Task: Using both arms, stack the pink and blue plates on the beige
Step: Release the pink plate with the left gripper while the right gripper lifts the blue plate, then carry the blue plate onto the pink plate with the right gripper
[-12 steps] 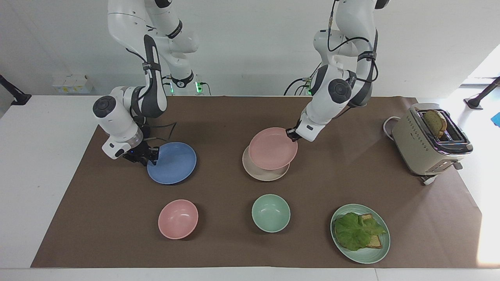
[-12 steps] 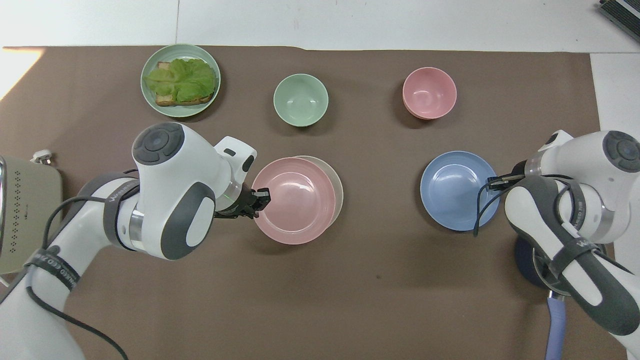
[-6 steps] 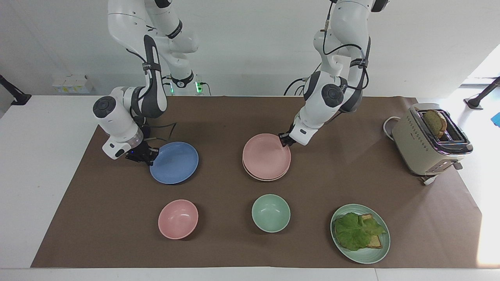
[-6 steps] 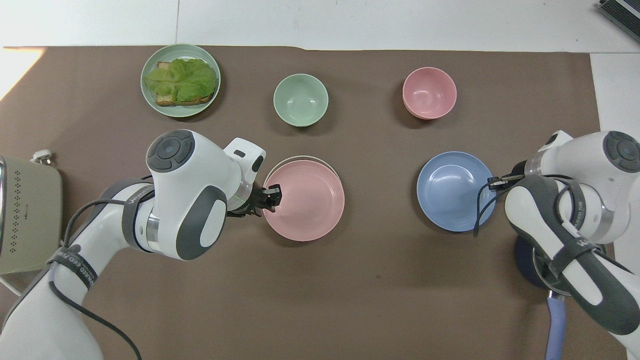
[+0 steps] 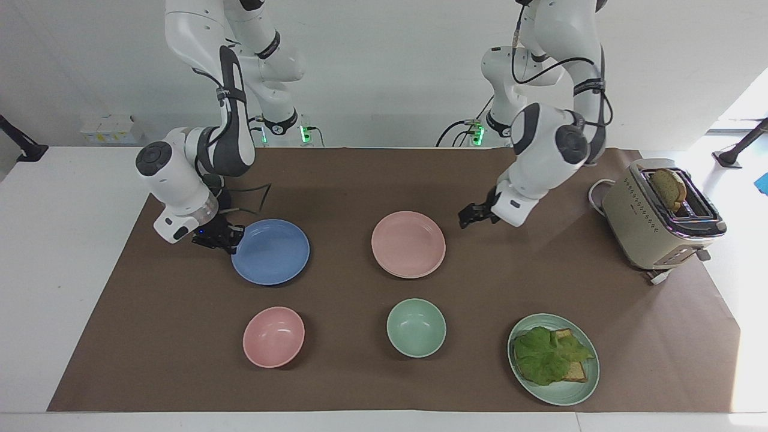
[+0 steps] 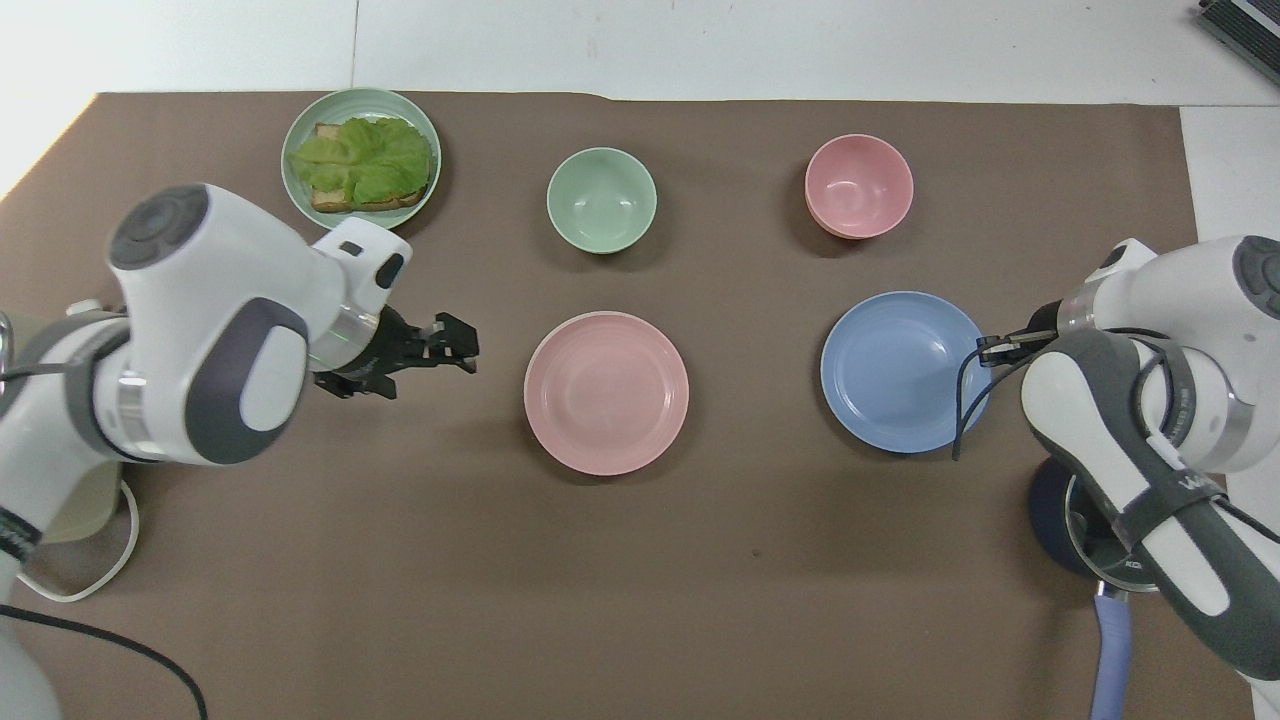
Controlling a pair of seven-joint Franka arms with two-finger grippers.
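The pink plate (image 5: 408,243) (image 6: 607,392) lies on the beige plate, of which only a thin edge (image 5: 414,277) shows beneath it. My left gripper (image 5: 470,216) (image 6: 455,345) hangs open and empty over the mat beside this stack, toward the left arm's end of the table and clear of the pink rim. The blue plate (image 5: 271,252) (image 6: 905,372) is toward the right arm's end. My right gripper (image 5: 231,237) (image 6: 990,350) is shut on that plate's rim, on the side toward the right arm's end.
A pink bowl (image 5: 273,336), a mint-green bowl (image 5: 416,327) and a mint-green plate (image 5: 585,384) with lettuce on toast stand in a row farther from the robots. A toaster (image 5: 660,216) holding bread stands at the left arm's end.
The left gripper set the pink plate squarely on the beige one, opened and drew back toward its own end. The right gripper closed on the blue plate's rim and shifted it slightly toward the stack.
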